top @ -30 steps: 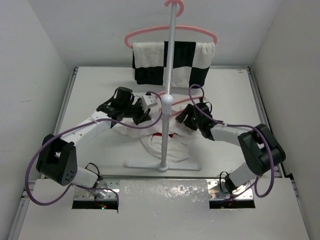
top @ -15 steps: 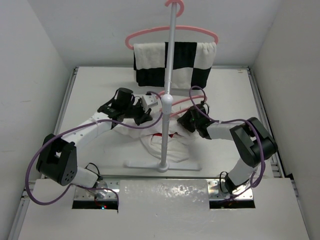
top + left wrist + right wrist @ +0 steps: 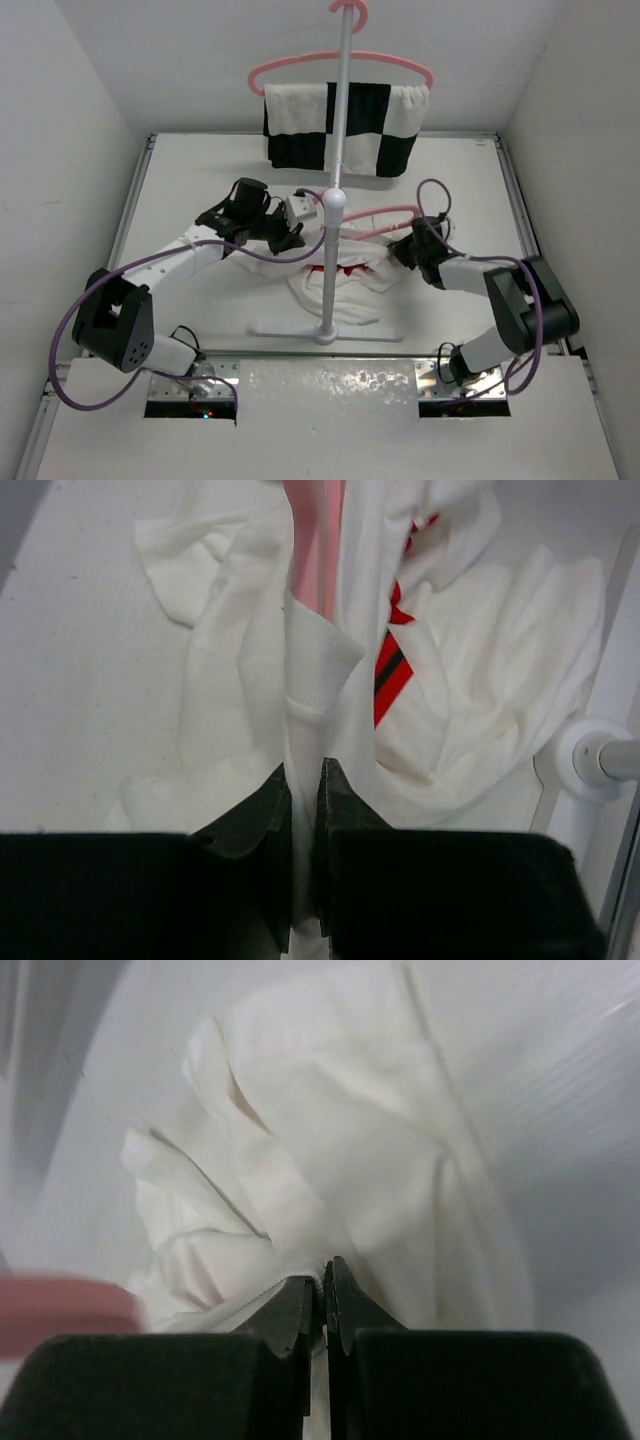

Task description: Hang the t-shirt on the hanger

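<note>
Dressing step: left gripper (image 3: 303, 780) clamped on a t-shirt (image 3: 470, 680) fold, hanger (image 3: 315, 540) just ahead of its tips; right gripper (image 3: 325, 1275) nipped shut on another fold; next, probably draw fabric over hanger.

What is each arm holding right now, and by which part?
Both hold the t-shirt: left jaws pinch a fold by the hanger, right jaws a bunched fold on its other side.

Robot lab cell: white walls (image 3: 80, 100), table-mounted arms (image 3: 170, 260)
</note>
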Robot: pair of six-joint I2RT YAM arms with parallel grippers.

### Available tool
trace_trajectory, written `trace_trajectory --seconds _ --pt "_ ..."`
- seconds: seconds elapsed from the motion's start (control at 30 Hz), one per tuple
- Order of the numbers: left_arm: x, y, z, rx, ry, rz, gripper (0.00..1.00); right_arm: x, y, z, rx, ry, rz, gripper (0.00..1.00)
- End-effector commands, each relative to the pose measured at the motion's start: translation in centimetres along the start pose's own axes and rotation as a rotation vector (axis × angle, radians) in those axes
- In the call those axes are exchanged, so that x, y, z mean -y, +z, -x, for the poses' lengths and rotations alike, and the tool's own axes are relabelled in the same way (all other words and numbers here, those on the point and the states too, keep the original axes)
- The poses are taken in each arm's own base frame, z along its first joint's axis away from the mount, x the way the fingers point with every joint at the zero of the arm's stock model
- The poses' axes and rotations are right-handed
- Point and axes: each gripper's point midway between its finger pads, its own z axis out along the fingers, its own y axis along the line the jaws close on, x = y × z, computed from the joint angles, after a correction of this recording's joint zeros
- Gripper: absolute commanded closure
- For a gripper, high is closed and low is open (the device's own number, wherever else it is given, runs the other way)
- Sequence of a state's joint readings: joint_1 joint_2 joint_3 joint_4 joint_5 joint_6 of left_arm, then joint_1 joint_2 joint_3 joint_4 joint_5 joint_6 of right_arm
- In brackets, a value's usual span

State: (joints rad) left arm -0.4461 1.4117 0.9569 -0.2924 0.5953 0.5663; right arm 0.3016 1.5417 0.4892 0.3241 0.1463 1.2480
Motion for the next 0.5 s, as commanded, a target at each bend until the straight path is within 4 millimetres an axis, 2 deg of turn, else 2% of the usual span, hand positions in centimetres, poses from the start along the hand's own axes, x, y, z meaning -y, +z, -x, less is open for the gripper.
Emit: trace_trajectory --seconds 0.0,0.07,0.17,0.2,0.47 --pt "0.4 -2.0 0.4 -0.001 0.140 -0.020 1.00 4.8 -1.5 5.1 0.180 -0.017 -0.139 1.00" --pt "0.7 -2.2 -1.0 -0.054 0.199 -0.034 1.00 5.6 -2.4 7.6 0.250 -0.058 -0.175 1.00" --pt "0.5 -2.4 -2.4 -0.105 0.220 -0.025 1.00 5.2 -3.7 9.9 0.299 -0.114 -0.187 1.00" --pt "0.5 -2.4 -2.6 -0.111 0.222 -0.024 1.00 4.5 -4.2 10.8 0.331 -0.121 -0.178 1.00" --pt "-0.8 -2.6 -4.2 -0.201 0.246 0.028 1.00 3.1 -6.0 14.1 0.420 -0.260 -0.207 1.00"
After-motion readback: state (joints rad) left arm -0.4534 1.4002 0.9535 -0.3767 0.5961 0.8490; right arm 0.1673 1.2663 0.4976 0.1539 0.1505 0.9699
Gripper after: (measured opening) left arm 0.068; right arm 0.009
